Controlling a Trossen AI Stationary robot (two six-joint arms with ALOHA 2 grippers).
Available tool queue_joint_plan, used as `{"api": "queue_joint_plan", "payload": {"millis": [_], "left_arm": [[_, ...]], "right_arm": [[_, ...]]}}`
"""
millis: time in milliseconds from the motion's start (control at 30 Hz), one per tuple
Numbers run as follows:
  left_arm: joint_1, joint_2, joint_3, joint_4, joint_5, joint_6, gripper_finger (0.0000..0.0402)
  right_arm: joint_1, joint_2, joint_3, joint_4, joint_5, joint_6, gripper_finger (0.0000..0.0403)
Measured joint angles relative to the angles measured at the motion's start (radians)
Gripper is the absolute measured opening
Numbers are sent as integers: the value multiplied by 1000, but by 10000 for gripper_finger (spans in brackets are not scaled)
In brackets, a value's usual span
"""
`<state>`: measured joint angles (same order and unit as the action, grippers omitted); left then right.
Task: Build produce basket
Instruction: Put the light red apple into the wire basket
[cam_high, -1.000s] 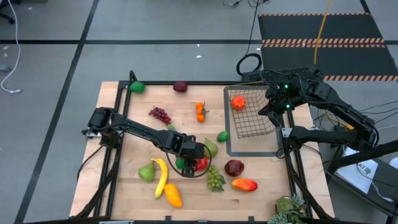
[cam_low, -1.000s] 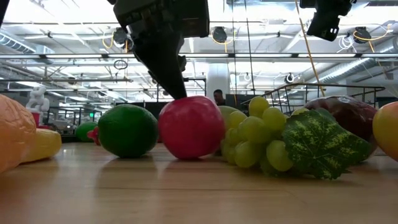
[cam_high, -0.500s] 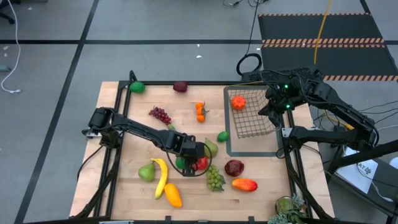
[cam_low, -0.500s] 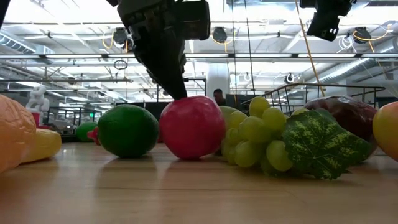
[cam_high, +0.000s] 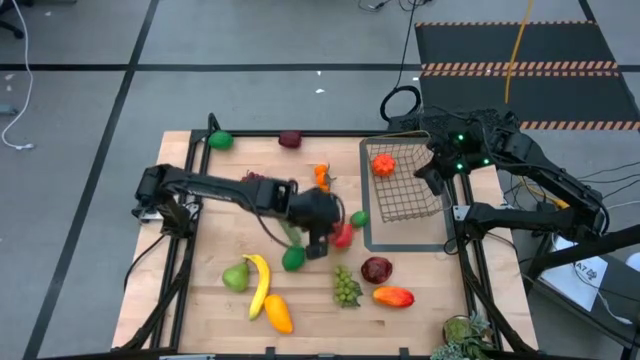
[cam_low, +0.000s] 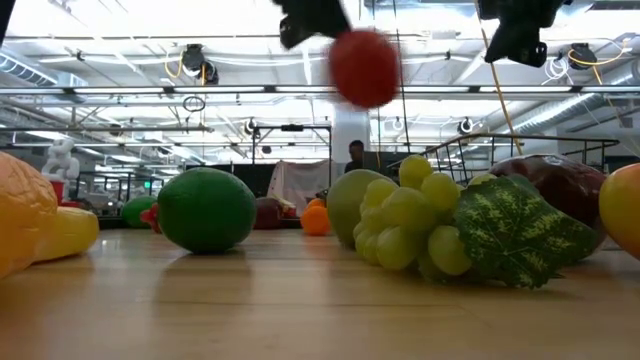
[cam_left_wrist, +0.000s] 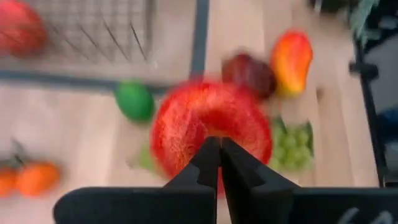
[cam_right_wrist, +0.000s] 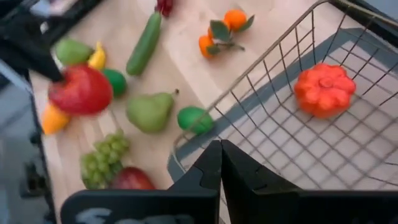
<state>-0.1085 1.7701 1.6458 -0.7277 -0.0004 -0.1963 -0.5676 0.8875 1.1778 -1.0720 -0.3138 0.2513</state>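
The left hand (cam_high: 335, 238) pinches a red apple (cam_high: 343, 236) above the worktop (cam_high: 300, 190); the right hand (cam_high: 425, 172), pressed together, hangs over the basket (cam_high: 405, 190) at three o'clock.

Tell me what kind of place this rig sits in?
Probably a robotics lab or industrial workspace: exposed ceiling ducts and strip lights, grey floor with black tape lines, and a light wooden table framed by dark rails.

— Any words or numbers to read here?
— None that I can make out. A white sheet (cam_high: 588, 272) lies at the right edge of the high view with dark marks on it, but they are too small to read.
— Labels on the fruit, the arms, the table?
— No lettering shows on the fruit or the table; the right gripper has some in white, partly cut off.
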Motion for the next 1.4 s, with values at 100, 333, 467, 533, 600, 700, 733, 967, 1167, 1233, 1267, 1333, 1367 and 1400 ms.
{"api": "queue_joint_plan", "payload": {"millis": [100, 333, 467, 533, 600, 700, 733, 967, 1167, 1233, 1267, 1333, 1367, 1400], "left_arm": [[49, -8, 59, 2, 0, 63, 4], [215, -6, 99, 139, 95, 195, 4], [307, -6, 101, 261, 154, 209, 3], [344, -6, 101, 310, 160, 190, 3], [372, -6, 101, 353, 161, 181, 4], [395, -5, 114, 387, 161, 154, 3], [397, -4, 125, 392, 156, 141, 3], [386, 43, 239, 347, 39, 106, 3], [363, 148, 358, 346, -40, 56, 3], [357, 203, 410, 340, -42, 33, 3], [354, 231, 439, 340, -42, 24, 3], [349, 287, 501, 339, -26, 6, 3], [348, 315, 535, 341, -12, 2, 3], [348, 341, 571, 336, 4, 2, 3]], "right_arm": [[0, -2, 0, 45, -1, 134, 0], [48, -34, 9, 203, 6, 379, 21], [73, -57, 24, 309, 84, 430, 56], [72, -57, 35, 335, 118, 405, 76], [71, -57, 49, 346, 139, 346, 96], [71, -56, 69, 350, 160, 225, 125], [71, -56, 75, 349, 161, 182, 134], [44, -57, 77, 350, 234, -44, 176], [3, -58, 77, 350, 239, -246, 182], [-2, -58, 77, 350, 236, -277, 179], [-2, -58, 77, 349, 234, -287, 177], [-2, -63, 77, 337, 233, -290, 175], [-2, -68, 77, 324, 232, -289, 174], [-2, -75, 77, 306, 232, -288, 174]]}}
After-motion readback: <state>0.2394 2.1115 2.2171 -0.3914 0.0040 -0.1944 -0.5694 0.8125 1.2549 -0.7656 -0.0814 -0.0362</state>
